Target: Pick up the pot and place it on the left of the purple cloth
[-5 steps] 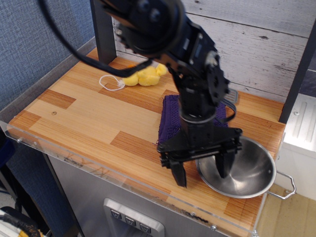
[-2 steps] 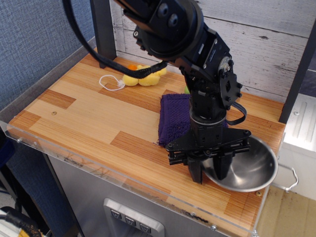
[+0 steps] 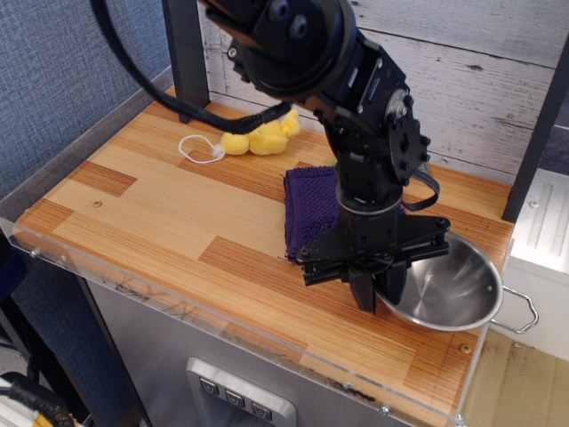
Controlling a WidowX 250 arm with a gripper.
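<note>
The shiny steel pot [image 3: 455,286] sits at the front right corner of the wooden table [image 3: 169,209], with one wire loop handle [image 3: 520,313] sticking out past the table's right edge. The purple cloth [image 3: 308,206] lies just left of and behind the pot, partly hidden by the arm. My black gripper [image 3: 377,294] points straight down at the pot's left rim. Its fingers [image 3: 364,292] are drawn close together with the rim between them. I cannot tell if the pot is off the table.
A yellow plush toy [image 3: 258,138] and a white string loop [image 3: 201,149] lie at the back left. A dark post [image 3: 185,53] stands at the back left and another [image 3: 538,124] at the right. A clear plastic lip [image 3: 178,298] runs along the front edge.
The fingers, wide open astride the pot's left rim a second ago, have closed on it. The pot has shifted slightly right and back, and its handle still points to the front right.
</note>
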